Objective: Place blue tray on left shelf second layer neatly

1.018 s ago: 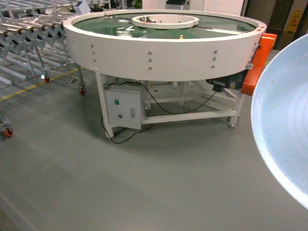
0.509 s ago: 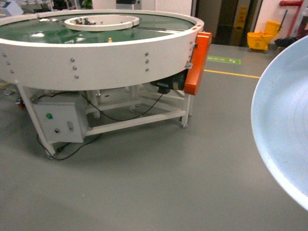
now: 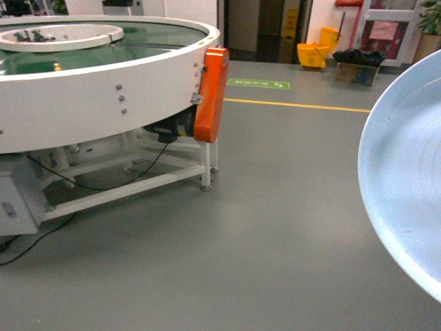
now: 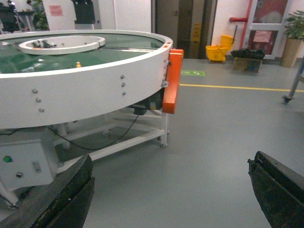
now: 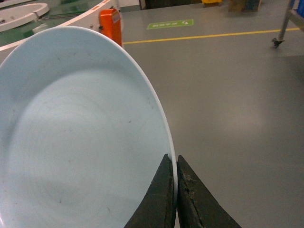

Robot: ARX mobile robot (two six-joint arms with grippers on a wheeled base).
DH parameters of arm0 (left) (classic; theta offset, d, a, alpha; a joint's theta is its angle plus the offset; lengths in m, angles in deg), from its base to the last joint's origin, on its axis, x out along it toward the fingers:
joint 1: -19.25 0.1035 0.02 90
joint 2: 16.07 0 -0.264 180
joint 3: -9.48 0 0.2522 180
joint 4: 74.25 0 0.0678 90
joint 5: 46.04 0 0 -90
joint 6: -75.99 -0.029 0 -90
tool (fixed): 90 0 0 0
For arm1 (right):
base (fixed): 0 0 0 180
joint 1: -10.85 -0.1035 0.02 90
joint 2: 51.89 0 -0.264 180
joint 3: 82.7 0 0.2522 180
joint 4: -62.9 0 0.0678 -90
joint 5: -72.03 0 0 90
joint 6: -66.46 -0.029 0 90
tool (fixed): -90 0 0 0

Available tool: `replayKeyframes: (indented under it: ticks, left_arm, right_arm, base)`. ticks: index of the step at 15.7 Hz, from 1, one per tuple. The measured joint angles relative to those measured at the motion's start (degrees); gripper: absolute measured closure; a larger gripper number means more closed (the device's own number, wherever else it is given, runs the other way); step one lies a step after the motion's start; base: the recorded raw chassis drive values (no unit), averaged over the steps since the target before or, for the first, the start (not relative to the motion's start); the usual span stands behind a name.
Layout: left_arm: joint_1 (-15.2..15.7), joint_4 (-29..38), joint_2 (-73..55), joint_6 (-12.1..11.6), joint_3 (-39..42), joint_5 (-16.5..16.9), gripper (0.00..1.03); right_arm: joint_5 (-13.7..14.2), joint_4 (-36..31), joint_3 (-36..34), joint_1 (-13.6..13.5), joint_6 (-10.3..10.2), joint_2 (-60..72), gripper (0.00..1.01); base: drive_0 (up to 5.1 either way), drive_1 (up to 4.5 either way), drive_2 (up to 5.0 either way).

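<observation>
Our right gripper (image 5: 174, 164) pinched the rim of the blue tray (image 5: 80, 137), carried tilted above the floor (image 3: 275, 207); our left gripper (image 4: 171, 190) hung wide and empty. Only the edge of a shelf was in view, besides the round table (image 3: 103, 89), so we judged placing remained undone.

No text can be read with certainty in any view. A green floor marking (image 3: 258, 83) with white symbols, possibly arrows or characters, is seen on the grey floor (image 3: 275, 207) beyond the yellow line (image 3: 296, 105); its content is too small to be made out. It is also shown in the left wrist view (image 4: 192, 73) and the right wrist view (image 5: 169, 23), equally illegible. A pink notice (image 4: 56, 10) is fixed to the white wall at upper left, and a reddish sheet (image 3: 388, 30) is mounted on the door; neither can be deciphered.
</observation>
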Motion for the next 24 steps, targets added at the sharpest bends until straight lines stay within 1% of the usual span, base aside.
replayKeyframes:
  ticks: [14, 24]
  left_arm:
    - [0.0, -0.1, 0.0, 0.0, 0.0, 0.0, 0.05]
    - [0.0, -0.2, 0.0, 0.0, 0.0, 0.0, 0.05]
  right_arm:
    - [0.0, 0.0, 0.0, 0.0, 0.0, 0.0, 0.99]
    - [0.2, 0.0, 0.0, 0.0, 0.0, 0.0, 0.99]
  base:
    - [2.6, -0.99, -6.0]
    - [-1.6, -1.57, -1.6]
